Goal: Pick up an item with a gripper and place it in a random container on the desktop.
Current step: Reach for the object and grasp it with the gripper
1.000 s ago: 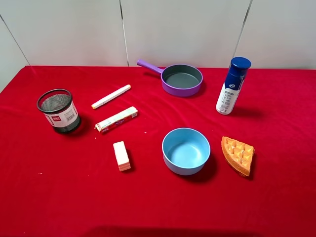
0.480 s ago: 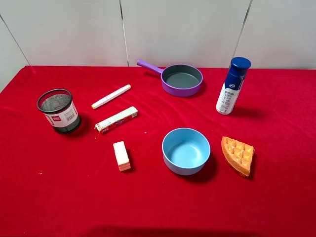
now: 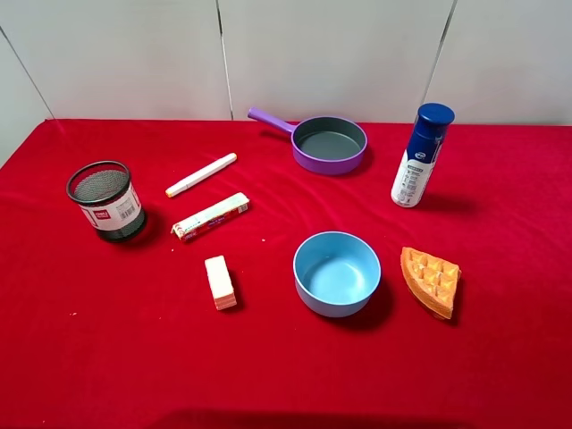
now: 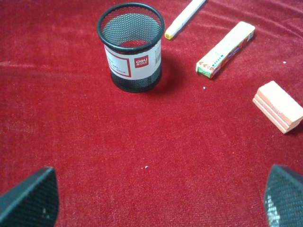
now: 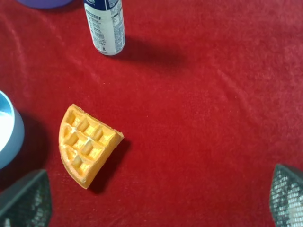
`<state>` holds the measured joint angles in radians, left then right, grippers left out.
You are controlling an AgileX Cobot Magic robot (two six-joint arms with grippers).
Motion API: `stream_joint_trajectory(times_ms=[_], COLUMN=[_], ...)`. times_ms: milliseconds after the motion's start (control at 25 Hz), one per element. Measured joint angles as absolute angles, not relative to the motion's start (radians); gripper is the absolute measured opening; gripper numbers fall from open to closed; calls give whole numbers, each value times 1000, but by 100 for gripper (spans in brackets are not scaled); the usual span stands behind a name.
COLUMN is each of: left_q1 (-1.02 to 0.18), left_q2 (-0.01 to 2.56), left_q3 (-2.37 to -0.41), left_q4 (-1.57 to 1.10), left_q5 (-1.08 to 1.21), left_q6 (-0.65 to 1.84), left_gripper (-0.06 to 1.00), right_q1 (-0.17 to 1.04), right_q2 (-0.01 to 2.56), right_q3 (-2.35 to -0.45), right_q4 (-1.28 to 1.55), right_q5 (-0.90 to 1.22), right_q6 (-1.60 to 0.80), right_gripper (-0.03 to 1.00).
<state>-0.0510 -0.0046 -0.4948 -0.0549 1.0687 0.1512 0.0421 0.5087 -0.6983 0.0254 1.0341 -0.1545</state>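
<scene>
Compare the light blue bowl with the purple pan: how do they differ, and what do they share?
The bowl is light blue inside and out; the pan is purple with a dark grey inside. The pan has a long handle; the bowl has none. The bowl looks deeper than the pan. Both are round, upright and empty.

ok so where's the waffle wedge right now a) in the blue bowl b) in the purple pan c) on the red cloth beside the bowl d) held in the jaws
c: the waffle wedge lies on the red cloth beside the blue bowl, not touching it.
</scene>
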Motion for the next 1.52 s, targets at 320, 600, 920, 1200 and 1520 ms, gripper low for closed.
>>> stream_joint_trajectory(times_ms=[320,600,920,1200,1520], left_q1=[-51,-51,-51,-51,-51], left_q2=[-5,-5,-5,-5,-5], left_q3=[-495,-495,-495,-495,-495], left_q4=[-55,-55,-55,-55,-55], left_q5=[1069,1069,1069,1069,1069], left_q6=[151,151,151,151,151], left_gripper=[85,85,85,85,85], right_q1=[42,42,42,42,42], right_q2=[599,705,842,960,1093], right_q3=[-710,-711,-711,-712,-712], right_q4=[67,81,138,177,222], right_q5=[1034,1034,1032,1013,969], right_q6=[-216,-260,-349,-426,-470], right_gripper=[69,69,69,69,69])
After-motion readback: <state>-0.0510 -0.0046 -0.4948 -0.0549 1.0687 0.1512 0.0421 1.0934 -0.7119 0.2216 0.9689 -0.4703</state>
